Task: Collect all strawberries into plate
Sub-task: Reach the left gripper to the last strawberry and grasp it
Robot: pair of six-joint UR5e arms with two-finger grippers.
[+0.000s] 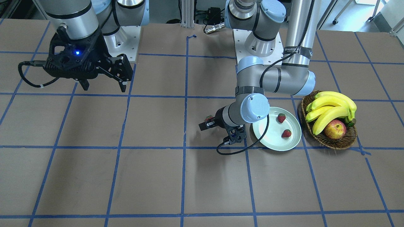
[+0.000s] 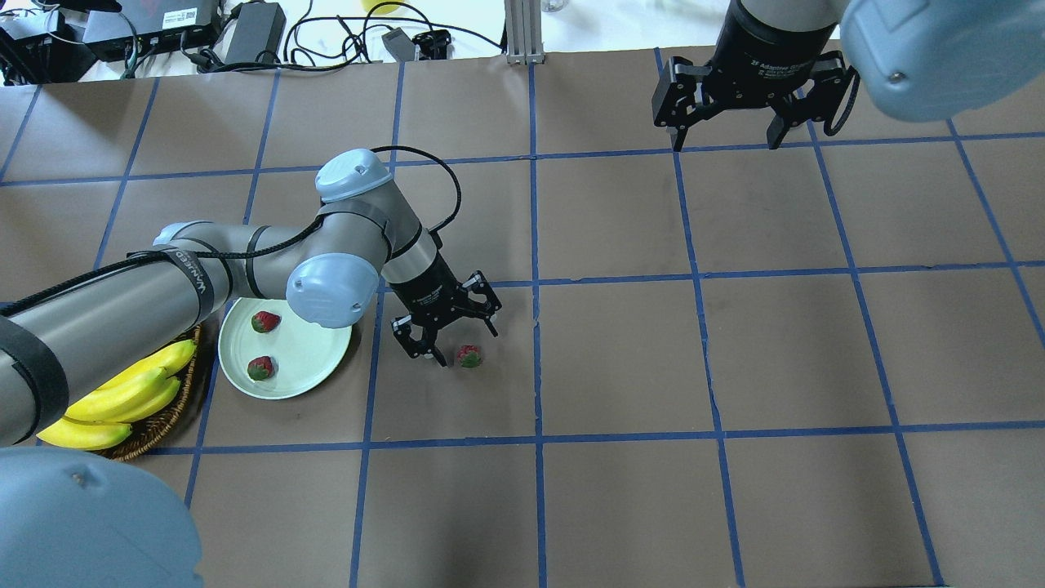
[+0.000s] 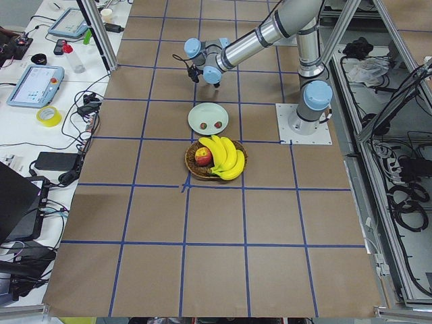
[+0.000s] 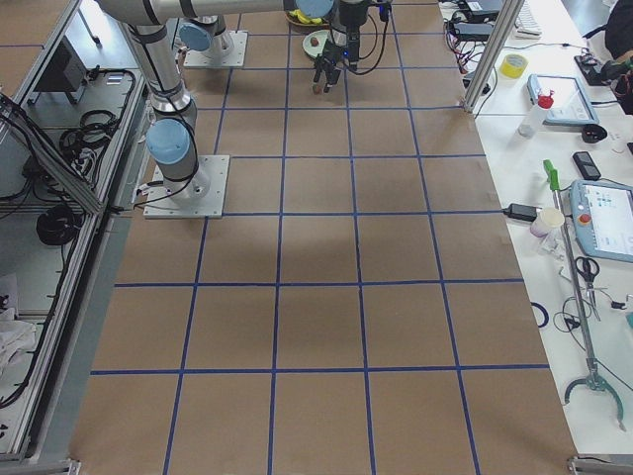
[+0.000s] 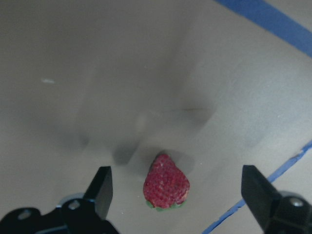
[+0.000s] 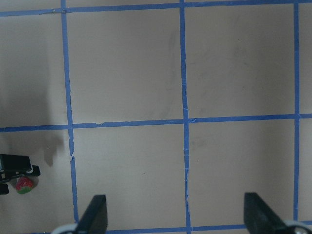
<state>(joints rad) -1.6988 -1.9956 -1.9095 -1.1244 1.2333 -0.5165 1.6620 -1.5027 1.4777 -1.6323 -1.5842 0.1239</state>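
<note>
Brown paper table, one berry to go: how the left arm could fumble it

Brown-papered tabletop with a blue tape grid. Two strawberries are already on the plate. The third strawberry lies on bare paper near the plate, across one tape line. Left gripper hangs right over it with its fingers spread wide. In the wrist view the berry sits between them, but closer to one finger than the other. Right gripper is well away, also spread, holding nothing.

Risk-wise, the berry's off-centre, so one finger would probably touch first and shove or roll it — and that tapered shape could squirt out of the pinch. Closing too high would just clip the top.

The left arm's loose cable also loops out in the air, away from the plate. The swing over to the plate could drag it across and bump the two berries lying there.
</note>
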